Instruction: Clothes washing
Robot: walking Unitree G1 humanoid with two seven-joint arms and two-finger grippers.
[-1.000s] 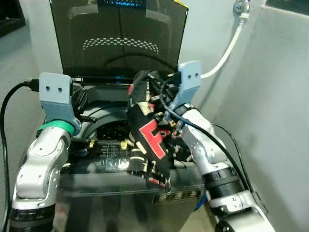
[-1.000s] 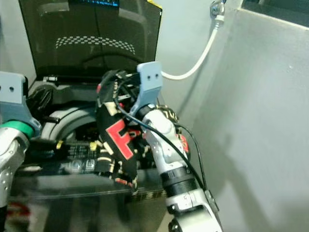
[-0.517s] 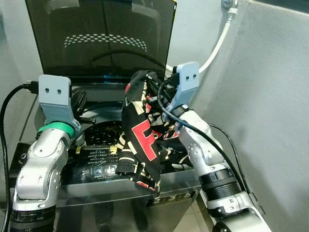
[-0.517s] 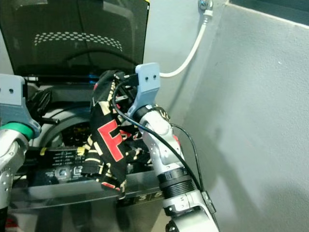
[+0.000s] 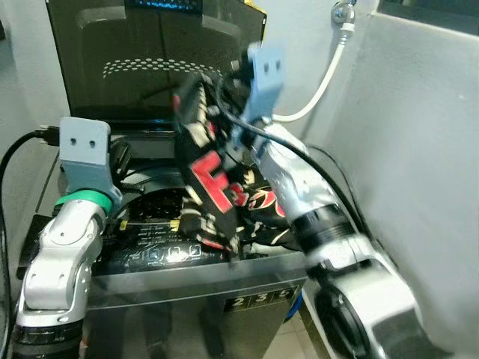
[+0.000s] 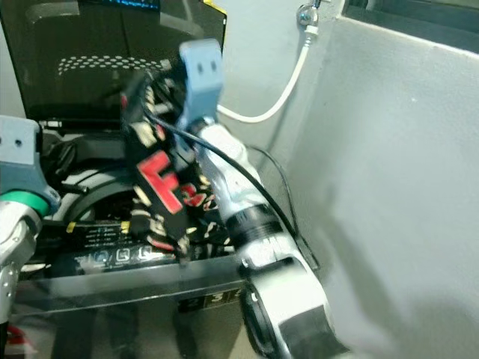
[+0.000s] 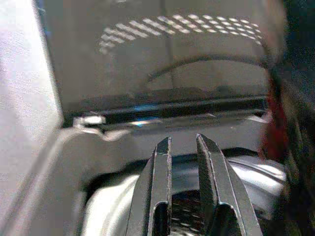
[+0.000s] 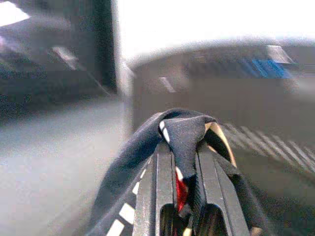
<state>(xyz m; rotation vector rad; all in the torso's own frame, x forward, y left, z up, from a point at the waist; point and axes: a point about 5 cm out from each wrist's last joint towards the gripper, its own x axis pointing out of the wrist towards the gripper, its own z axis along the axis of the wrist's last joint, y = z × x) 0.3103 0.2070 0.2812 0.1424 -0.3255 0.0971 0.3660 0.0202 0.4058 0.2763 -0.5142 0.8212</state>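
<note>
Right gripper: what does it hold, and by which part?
The right gripper is shut on the black patterned garment, pinching a bunched fold near its top, the rest hanging over the open washing machine. The left gripper holds nothing.

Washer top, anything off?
Part of the black and red garment lies over the washer rim on the robot's right rather than in the drum. The right gripper holds the rest above.
</note>
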